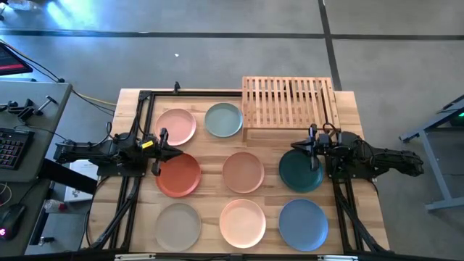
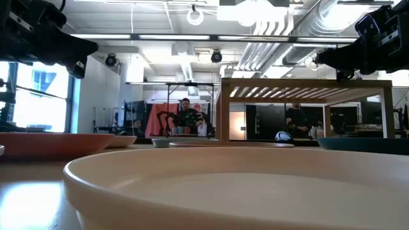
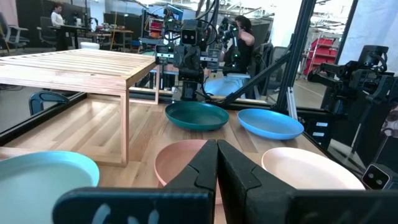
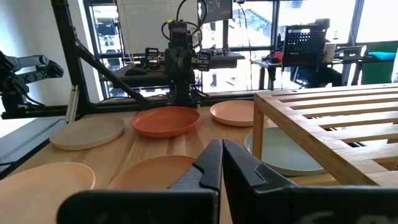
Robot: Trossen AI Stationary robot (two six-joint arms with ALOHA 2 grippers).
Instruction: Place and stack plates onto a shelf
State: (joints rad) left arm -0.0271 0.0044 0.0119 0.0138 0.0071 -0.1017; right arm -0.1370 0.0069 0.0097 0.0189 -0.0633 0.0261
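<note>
Teal plate (image 1: 301, 172) is lying under our clenched right gripper (image 1: 313, 151), nearest the shelf (image 1: 288, 102); left gripper (image 1: 161, 152), clenched, is waiting.

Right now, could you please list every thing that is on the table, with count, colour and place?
plates: eight, none on the shelf yet.
Back row: pink plate, pale grey-blue plate.
Middle row: rust red plate, tan plate, dark teal plate.
Front row: beige-grey plate, peach plate, blue plate.
shelf: one, light wooden slats, back right of the table.
left gripper: shut, between the pink and rust red plates.
right gripper: shut, at the dark teal plate's back edge.
</note>
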